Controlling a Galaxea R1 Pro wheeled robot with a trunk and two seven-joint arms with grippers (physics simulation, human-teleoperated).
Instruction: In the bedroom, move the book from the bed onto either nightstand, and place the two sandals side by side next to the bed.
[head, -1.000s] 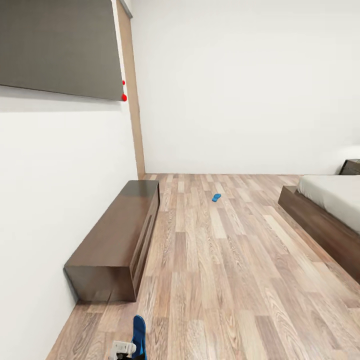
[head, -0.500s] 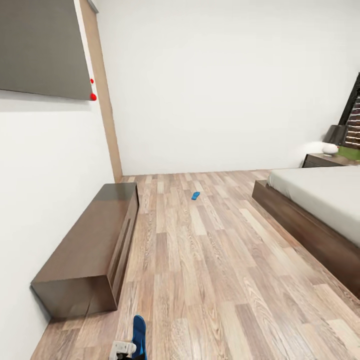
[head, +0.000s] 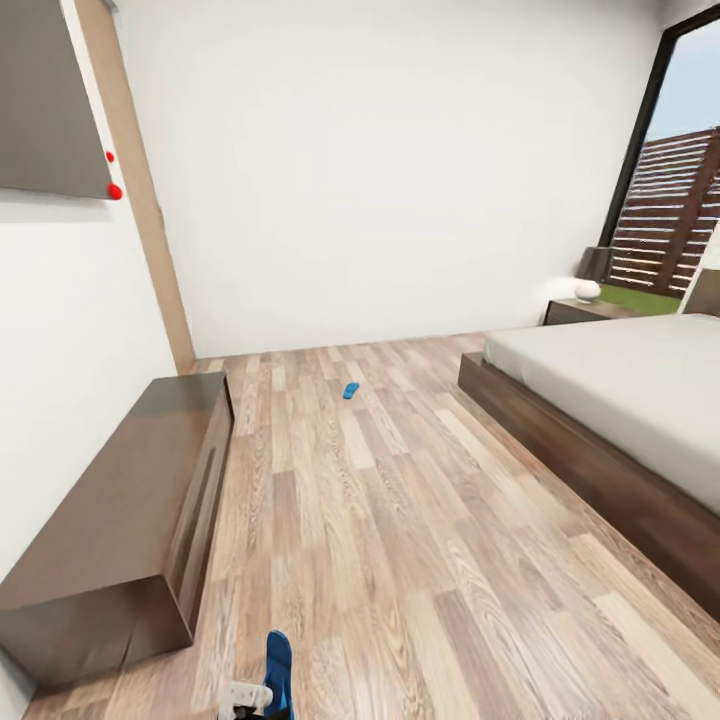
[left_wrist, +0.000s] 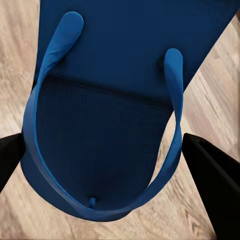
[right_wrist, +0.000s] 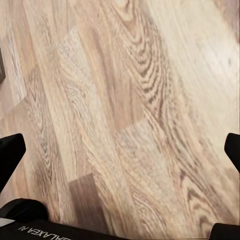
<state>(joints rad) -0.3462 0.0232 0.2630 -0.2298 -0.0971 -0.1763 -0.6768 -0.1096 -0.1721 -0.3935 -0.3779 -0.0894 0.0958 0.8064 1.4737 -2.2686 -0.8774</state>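
White walls (head: 380, 170) are met by a wood-plank floor (head: 400, 540). A low dark cabinet (head: 110, 520) is set along one wall. A dark-framed window (head: 680, 190) is seen opposite.

I am in a home bedroom. A large bed (head: 620, 400) with a white mattress and dark wooden frame fills the right side, with a nightstand (head: 585, 310) and lamp (head: 592, 272) at its far end beside a tall dark-framed window (head: 670, 160). Wood planks (head: 400, 520) cover the floor, and a low dark cabinet (head: 120, 520) lines the white left wall.
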